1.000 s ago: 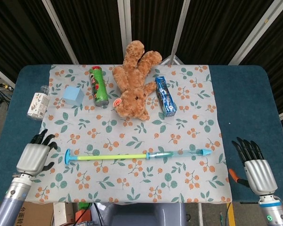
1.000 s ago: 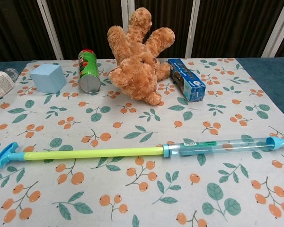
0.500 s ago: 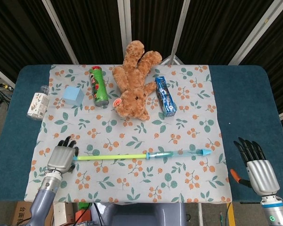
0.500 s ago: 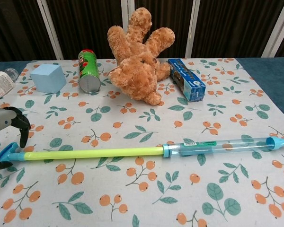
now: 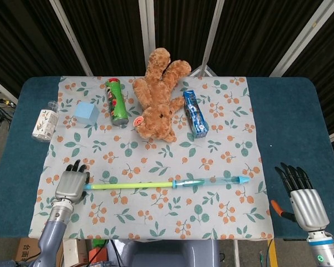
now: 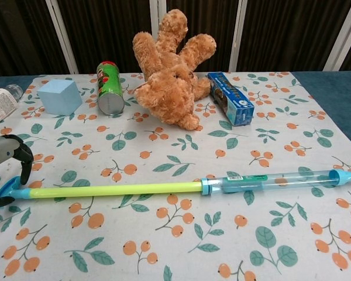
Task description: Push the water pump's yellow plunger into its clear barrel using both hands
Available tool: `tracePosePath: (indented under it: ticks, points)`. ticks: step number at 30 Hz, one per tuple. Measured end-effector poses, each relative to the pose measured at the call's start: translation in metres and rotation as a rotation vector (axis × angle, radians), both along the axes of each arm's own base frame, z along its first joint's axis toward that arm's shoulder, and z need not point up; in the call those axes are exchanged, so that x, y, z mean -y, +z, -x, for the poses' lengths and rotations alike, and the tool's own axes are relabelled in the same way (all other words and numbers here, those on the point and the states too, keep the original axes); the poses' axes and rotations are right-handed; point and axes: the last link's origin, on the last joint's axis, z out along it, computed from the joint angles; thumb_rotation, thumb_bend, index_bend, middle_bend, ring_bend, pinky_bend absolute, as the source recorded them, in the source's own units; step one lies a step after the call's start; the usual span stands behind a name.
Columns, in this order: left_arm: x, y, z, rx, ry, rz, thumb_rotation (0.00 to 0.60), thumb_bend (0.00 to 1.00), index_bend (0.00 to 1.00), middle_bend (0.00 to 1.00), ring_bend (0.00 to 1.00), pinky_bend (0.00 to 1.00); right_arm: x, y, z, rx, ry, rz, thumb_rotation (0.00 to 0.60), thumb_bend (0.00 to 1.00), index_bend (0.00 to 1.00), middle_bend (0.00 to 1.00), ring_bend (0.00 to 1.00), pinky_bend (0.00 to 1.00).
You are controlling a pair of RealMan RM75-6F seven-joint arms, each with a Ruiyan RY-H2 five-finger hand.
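The water pump lies across the floral cloth, parallel to the front edge. Its yellow plunger point(image 5: 131, 185) point(image 6: 114, 189) is pulled far out to the left of the clear barrel point(image 5: 209, 182) point(image 6: 275, 180), whose blue nozzle point(image 5: 243, 179) points right. My left hand point(image 5: 71, 183) point(image 6: 6, 158) is at the plunger's blue T-handle point(image 6: 10, 188), fingers arched over it and thumb below, with a small gap showing. My right hand point(image 5: 306, 203) hovers over the blue table far right of the nozzle, fingers spread, holding nothing. It is outside the chest view.
Behind the pump lie a brown teddy bear point(image 5: 158, 97), a green chips can point(image 5: 116, 101), a light blue cube point(image 5: 87, 113) and a blue box point(image 5: 194, 114). A bottle point(image 5: 44, 122) lies at the far left. The orange tip at my right hand is its own thumb.
My left hand has come in from the table's left edge to the plunger's handle and curled its fingers over it. The pump and my right hand have stayed put.
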Motion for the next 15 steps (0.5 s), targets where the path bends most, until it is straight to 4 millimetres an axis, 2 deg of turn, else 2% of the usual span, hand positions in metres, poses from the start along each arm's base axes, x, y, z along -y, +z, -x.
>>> tracePosePath:
  ticks: [15]
  points:
    - [-0.0045, -0.0084, -0.0017, -0.011, 0.001, 0.018, 0.600, 0.42, 0.48, 0.17, 0.05, 0.16, 0.0000, 0.0003, 0.0006, 0.003, -0.003, 0.001, 0.600, 0.31, 0.00, 0.00, 0.00, 0.00]
